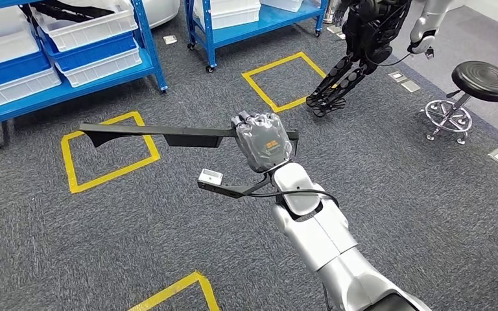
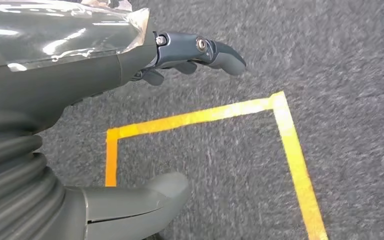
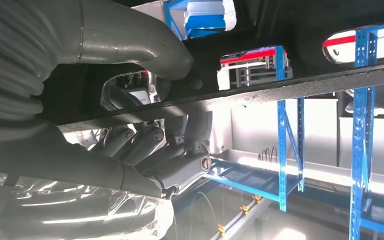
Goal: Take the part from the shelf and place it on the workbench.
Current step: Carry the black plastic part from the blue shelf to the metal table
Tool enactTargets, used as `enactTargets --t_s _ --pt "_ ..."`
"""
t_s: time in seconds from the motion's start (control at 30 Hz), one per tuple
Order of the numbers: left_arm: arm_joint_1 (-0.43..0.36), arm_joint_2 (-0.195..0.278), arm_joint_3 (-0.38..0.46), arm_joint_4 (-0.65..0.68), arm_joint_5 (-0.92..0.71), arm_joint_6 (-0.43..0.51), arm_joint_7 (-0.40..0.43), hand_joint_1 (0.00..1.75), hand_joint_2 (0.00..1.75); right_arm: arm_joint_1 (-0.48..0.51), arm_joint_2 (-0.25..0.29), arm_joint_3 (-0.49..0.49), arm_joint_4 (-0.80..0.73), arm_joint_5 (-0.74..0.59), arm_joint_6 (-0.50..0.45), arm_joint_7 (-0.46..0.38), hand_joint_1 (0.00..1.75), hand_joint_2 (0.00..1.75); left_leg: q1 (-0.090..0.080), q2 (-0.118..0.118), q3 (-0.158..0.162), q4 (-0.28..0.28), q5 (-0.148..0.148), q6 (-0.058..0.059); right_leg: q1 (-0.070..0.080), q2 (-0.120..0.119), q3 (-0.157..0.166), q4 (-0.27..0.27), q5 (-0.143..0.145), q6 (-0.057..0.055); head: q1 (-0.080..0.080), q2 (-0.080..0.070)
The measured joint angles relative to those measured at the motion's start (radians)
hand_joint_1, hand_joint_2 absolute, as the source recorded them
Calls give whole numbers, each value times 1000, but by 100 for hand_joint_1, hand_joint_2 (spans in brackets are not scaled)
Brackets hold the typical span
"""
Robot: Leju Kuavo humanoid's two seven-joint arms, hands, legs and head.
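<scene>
1. The blue shelf [image 1: 71,71] stands at the far left of the head view, loaded with white and blue bins [image 1: 87,29]. It lies well apart from the robot, so the pick from the shelf looks finished.
2. The grey carpet floor [image 1: 136,227] carries yellow tape squares [image 1: 107,152]. No worktop is visible ahead, so the placing step is left to do, and the robot probably has to walk or turn to reach it.
3. The part [image 1: 162,135], a long flat black bar, is held level above the floor and reaches from the hand out to the robot's left, over one of the taped squares.
4. A second, dark robot [image 1: 363,45] and a round black stool [image 1: 476,84] stand at the far right, near each other.
5. The right hand [image 1: 262,139] grips the part near one end. In the right wrist view its fingers [image 3: 145,145] curl under the bar and the thumb presses on the other face.
6. The left hand [image 2: 130,125] hangs over the floor, fingers apart, holding nothing.
</scene>
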Motion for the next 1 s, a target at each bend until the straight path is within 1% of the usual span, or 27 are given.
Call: enactTargets --t_s 0.07,0.1,0.13,0.17,0.2,0.23,0.27,0.3,0.33,0.37,0.4,0.43,0.47,0.5,0.57,0.6,0.63,0.67,0.7,0.77,0.8,0.83,0.87,0.9,0.93,0.97,1.0 --pt "0 0 0 0 0 2 2 0 175 2 -1 -2 0 -1 0 -2 164 175 -3 14 0 -1 2 4 2 -2 -64 141 -62 -14 4 0" --pt "0 0 0 0 1 2 2 0 175 4 -2 -3 0 -2 0 -2 164 175 -5 20 0 -1 2 4 4 -2 -91 201 -83 -15 5 0" --pt "0 -1 0 0 1 3 3 0 175 7 -3 -4 0 -2 0 -3 164 175 -7 28 0 -1 1 3 7 -2 -101 228 -89 -13 6 0" --pt "-1 -2 0 0 1 3 4 0 175 9 -4 -5 0 -2 0 -4 164 175 -9 35 0 0 1 2 9 -4 -92 213 -80 -9 7 0" --pt "-1 -3 0 0 1 3 4 0 175 9 -4 -5 0 -2 0 -5 164 175 -10 42 0 2 -1 0 9 -11 -60 156 -57 -4 7 0" --pt "-2 -4 0 0 1 3 5 0 175 9 -4 -5 0 -2 0 -6 164 175 -11 50 1 5 -3 -3 10 -29 -21 80 -34 -2 8 0" --pt "-2 -4 0 0 2 4 5 0 175 7 -2 -6 0 -2 0 -7 164 175 -13 57 0 9 -6 -9 14 -48 13 17 -14 -4 8 0" --pt "-3 -4 0 0 2 4 5 0 175 5 0 -6 0 -2 0 -7 164 175 -16 63 0 12 -10 -15 19 -61 35 -26 -1 -11 9 0" --pt "-3 -3 0 0 3 5 5 0 175 3 2 -6 0 -1 0 -8 164 175 -18 70 1 14 -12 -20 24 -67 42 -42 3 -21 8 0" --pt "-3 -3 0 0 4 6 5 0 175 3 4 -7 0 -1 0 -9 164 175 -19 77 2 13 -13 -26 29 -60 40 -40 5 -31 7 0" --pt "-3 -4 0 0 5 6 5 0 175 2 5 -7 0 -1 0 -10 164 175 -17 86 4 11 -13 -30 28 -48 37 -40 7 -40 6 0" --pt "-4 -4 1 0 6 7 5 0 175 1 7 -8 0 -2 0 -11 164 175 -13 84 4 14 -19 -36 24 -37 37 -41 10 -48 3 0" --pt "-5 -4 1 0 6 8 5 0 175 0 9 -8 0 -2 0 -12 164 175 -10 71 -2 31 -35 -41 21 -26 37 -43 13 -57 2 0" --pt "-5 -4 1 0 7 10 5 0 175 0 11 -8 0 -2 0 -13 164 175 -6 50 -17 69 -63 -45 16 -16 38 -45 16 -66 0 0" --pt "-4 -4 2 0 7 11 6 0 175 0 16 -8 1 -2 1 -13 164 175 -3 6 -73 201 -138 -49 18 6 37 -45 19 -77 -4 0" --pt "-4 -4 3 0 7 12 6 0 175 0 18 -8 2 -2 1 -13 164 175 -3 -4 -102 265 -165 -50 21 17 37 -45 20 -79 -5 0" --pt "-3 -4 5 0 7 12 6 0 175 0 19 -8 3 -2 1 -14 164 175 -3 -8 -120 302 -172 -49 23 31 37 -45 20 -80 -5 0" --pt "-3 -4 6 0 7 13 6 0 175 1 18 -8 4 -2 1 -14 164 175 -3 -9 -119 300 -159 -47 24 44 37 -44 21 -80 -5 0" --pt "-3 -4 8 0 7 13 6 0 175 2 19 -8 5 -1 1 -14 164 175 -3 -14 -99 257 -128 -45 25 58 37 -43 21 -80 -5 0" --pt "-3 -3 10 0 7 13 7 0 175 1 20 -8 6 -1 2 -14 164 175 1 -51 -33 119 -59 -38 28 85 37 -40 22 -78 -5 0" --pt "-4 -3 11 0 6 14 7 0 175 -1 22 -8 6 -1 2 -14 164 175 2 -70 -7 67 -42 -35 30 97 34 -38 23 -76 -4 0" --pt "-4 -3 12 0 6 14 7 0 175 -2 23 -8 6 -2 2 -14 164 175 2 -84 7 39 -38 -33 30 107 31 -37 25 -72 -3 0" --pt "-4 -3 13 0 5 14 8 0 175 -3 24 -8 6 -2 2 -14 164 175 0 -85 10 32 -41 -31 30 117 26 -39 28 -66 -3 0" --pt "-5 -4 14 0 4 14 9 0 175 -3 24 -9 6 -2 2 -15 164 175 -3 -75 11 29 -40 -27 28 128 22 -42 33 -59 -2 0" --pt "-7 -4 15 0 4 14 9 0 175 -3 24 -11 6 -2 2 -15 164 175 -3 -62 13 23 -35 -20 28 126 17 -42 34 -54 -2 0" --pt "-8 -5 16 0 3 15 9 0 175 -3 23 -12 6 -2 2 -15 164 175 -3 -49 15 16 -30 -12 31 106 7 -30 27 -51 -1 0" --pt "-9 -5 16 0 3 15 9 0 175 -5 23 -13 6 -2 2 -15 164 175 -3 -35 17 9 -25 -3 34 77 -12 2 10 -51 2 0"
